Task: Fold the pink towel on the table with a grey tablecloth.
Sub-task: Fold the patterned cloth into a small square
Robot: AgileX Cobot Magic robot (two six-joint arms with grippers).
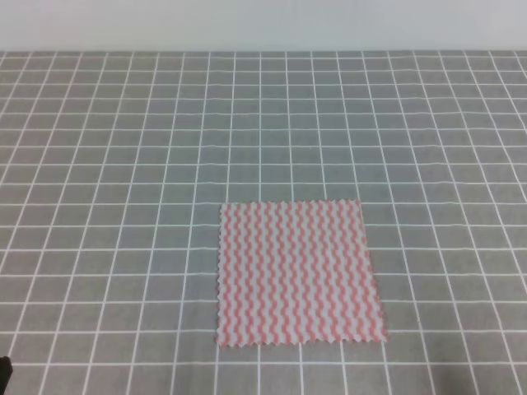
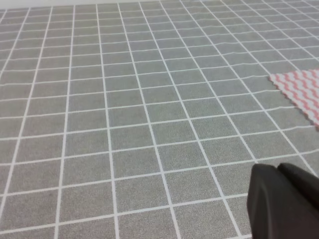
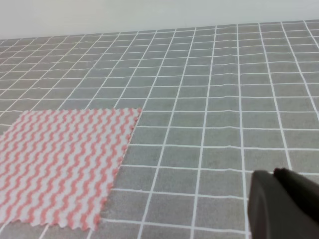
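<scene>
Nothing done yet: pink towel (image 1: 298,273) lies flat and unfolded, near-centre on the grey-gridded counter (image 1: 123,164). My left pincer (image 2: 284,204) and right pincer (image 3: 284,204) hang clear of it, holding nothing; can't tell how far open. All folds remain.

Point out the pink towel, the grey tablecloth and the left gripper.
pink towel (image 1: 298,271): exterior high view, middle of the flat cloth.
grey tablecloth (image 1: 123,164): exterior high view, bare gridded area.
left gripper (image 2: 284,204): left wrist view, dark finger body.
</scene>
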